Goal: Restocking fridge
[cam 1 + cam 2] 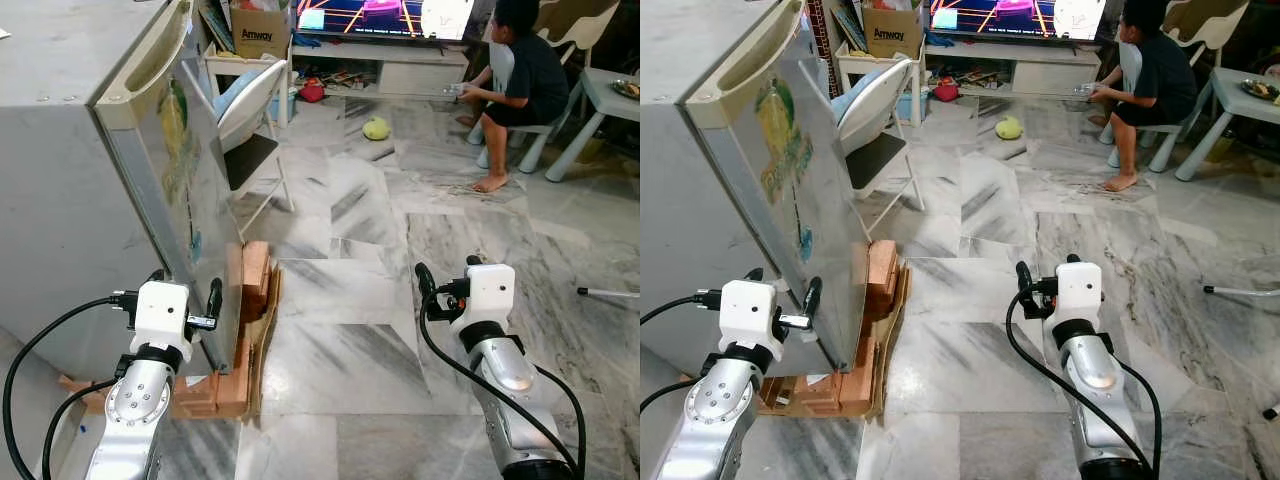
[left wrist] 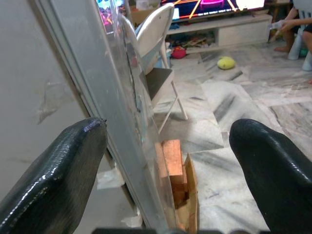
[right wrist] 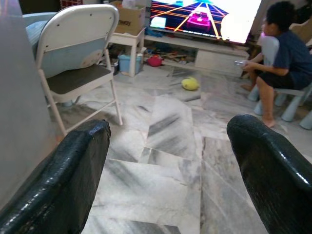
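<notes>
Restocking looks barely begun, by our reading: we stand at the fridge (image 1: 70, 190) with nothing in either gripper and no groceries to be seen. Nearest us, our left gripper (image 2: 168, 161) has its fingers spread wide on either side of the edge of the fridge door (image 1: 790, 200), one finger by the grey cabinet wall, the other out over the floor; whether either finger touches the door we cannot tell. The door, plastered with a yellow-green sticker, is shut against the cabinet, and from here we cannot see inside. Our right gripper (image 3: 168, 161) hangs over the marble floor (image 1: 360, 290) well apart from the fridge, its fingers likewise spread and holding nothing.

At the fridge's near corner, the cabinet sits on a stack of bricks (image 1: 250, 300) with a sheet of cardboard leaning beside them. Beyond the door's far edge stands a white folding chair (image 1: 250, 110). Farther off, a small yellow-green object (image 1: 376, 128) lies on the floor before a low television stand (image 1: 400, 60), and a person (image 1: 520, 80) sits on a small chair at the far right.

What remains, we judge, is nearly everything: swinging the door open, fetching the goods, and shelving them.
</notes>
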{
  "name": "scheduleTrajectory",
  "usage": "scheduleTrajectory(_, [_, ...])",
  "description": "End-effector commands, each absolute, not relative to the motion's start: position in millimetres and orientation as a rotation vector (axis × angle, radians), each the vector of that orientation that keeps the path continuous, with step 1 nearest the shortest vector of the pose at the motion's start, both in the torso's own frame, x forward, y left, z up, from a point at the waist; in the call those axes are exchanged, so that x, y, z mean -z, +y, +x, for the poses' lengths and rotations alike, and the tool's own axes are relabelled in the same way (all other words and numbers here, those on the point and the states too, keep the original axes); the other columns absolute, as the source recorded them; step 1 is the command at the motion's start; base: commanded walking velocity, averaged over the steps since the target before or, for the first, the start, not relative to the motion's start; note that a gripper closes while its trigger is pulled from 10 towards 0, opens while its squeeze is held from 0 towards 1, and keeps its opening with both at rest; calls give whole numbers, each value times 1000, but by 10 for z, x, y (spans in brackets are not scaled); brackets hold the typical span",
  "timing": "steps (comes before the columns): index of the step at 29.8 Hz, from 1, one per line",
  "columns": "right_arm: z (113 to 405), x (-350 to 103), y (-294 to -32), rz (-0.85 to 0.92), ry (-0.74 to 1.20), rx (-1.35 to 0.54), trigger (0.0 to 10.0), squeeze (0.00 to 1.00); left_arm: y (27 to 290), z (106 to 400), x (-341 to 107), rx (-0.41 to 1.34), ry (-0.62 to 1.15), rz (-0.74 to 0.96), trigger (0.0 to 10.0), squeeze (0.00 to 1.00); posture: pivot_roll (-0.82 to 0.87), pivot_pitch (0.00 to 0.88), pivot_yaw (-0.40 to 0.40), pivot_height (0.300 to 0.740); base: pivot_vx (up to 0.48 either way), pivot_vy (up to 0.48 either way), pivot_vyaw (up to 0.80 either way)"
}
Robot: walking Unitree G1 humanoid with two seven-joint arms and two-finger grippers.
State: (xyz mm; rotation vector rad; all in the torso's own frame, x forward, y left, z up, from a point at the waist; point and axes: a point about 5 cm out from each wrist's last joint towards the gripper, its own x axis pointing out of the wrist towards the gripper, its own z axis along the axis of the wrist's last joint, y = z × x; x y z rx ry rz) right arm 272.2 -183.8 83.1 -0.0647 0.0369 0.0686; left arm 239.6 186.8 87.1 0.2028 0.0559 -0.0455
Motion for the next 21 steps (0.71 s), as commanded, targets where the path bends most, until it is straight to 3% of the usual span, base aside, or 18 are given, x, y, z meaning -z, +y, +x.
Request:
scheduleTrajectory(1, [2739,-882,-1859,-74,18,-60,10000,0,1865,2397,-873,49,59,203,10000,0,34,5,-37,740,0,0,0])
scheduleTrajectory(10, [2719,-875,-1850,-111,22,-65,10000,0,1856,2479,-837,51,72,212,10000,0,23,15,-43,740,0,0,0])
scheduleTrajectory(14, [2705,-877,-1858,-143,26,-47,10000,0,1874,2604,-847,63,77,209,10000,0,10,28,-47,740,0,0,0])
scheduleTrajectory(17, [2660,-875,-1850,-52,44,-79,10000,0,1902,2761,-861,67,75,221,10000,0,-2,43,-49,740,0,0,0])
scheduleTrajectory(21, [2598,-919,-1849,-56,30,-91,10000,0,2011,2939,-896,-8,76,204,10000,0,-28,55,-37,740,0,0,0])
